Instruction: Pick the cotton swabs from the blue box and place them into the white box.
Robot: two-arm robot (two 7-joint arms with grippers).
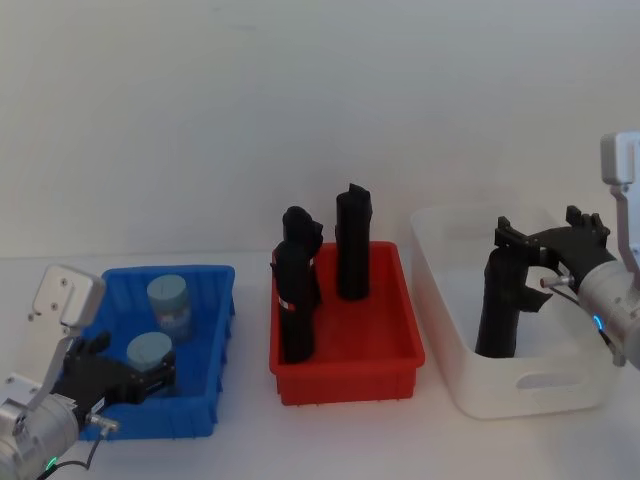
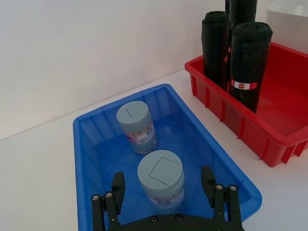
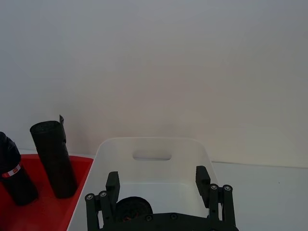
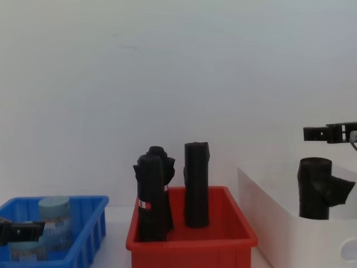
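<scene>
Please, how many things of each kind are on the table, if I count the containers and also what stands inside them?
Clear plastic jars of cotton swabs with grey-blue lids: 2
Tall black wrapped rolls: 4
Containers (shallow blue plastic box, shallow red plastic bin, translucent white plastic box): 3
Total: 9

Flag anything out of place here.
One black roll stands in the white box under the open right gripper; the other rolls stand in the red bin. That box is meant for cotton swabs, which both sit upright in the blue box by the open left gripper.
</scene>
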